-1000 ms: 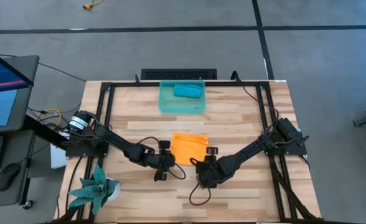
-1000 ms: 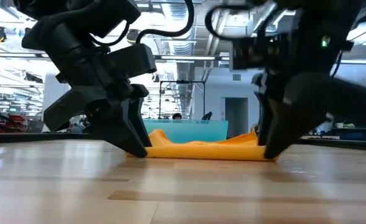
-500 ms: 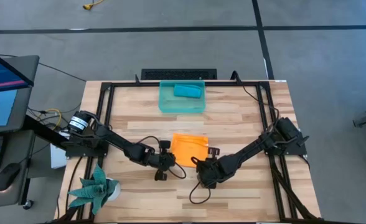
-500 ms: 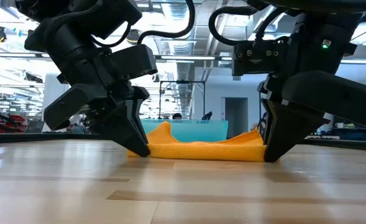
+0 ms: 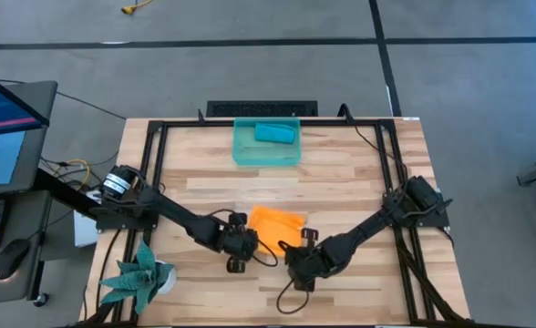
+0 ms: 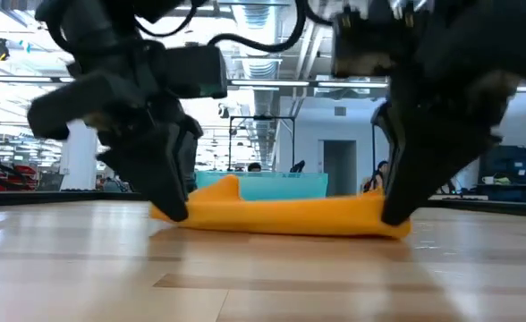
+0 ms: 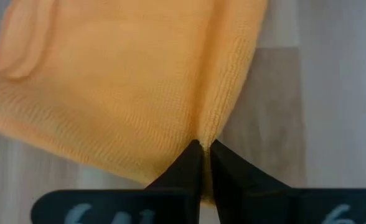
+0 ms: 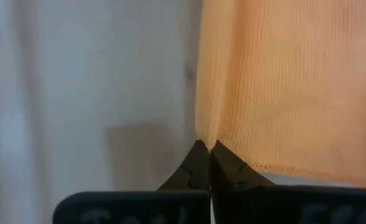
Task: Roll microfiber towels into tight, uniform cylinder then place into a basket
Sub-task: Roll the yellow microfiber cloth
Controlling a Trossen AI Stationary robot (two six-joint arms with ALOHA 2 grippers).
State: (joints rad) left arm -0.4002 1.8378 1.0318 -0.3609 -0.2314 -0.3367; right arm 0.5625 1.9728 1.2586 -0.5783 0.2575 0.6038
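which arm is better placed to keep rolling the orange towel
Neither alone: the left gripper and right gripper are each shut on a near corner of the orange towel, so rolling it evenly likely needs both.

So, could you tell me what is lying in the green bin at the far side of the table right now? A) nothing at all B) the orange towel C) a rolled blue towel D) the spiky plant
C: the high view shows a rolled blue towel lying in the green bin, while both grippers pinch the orange towel near the table's front.
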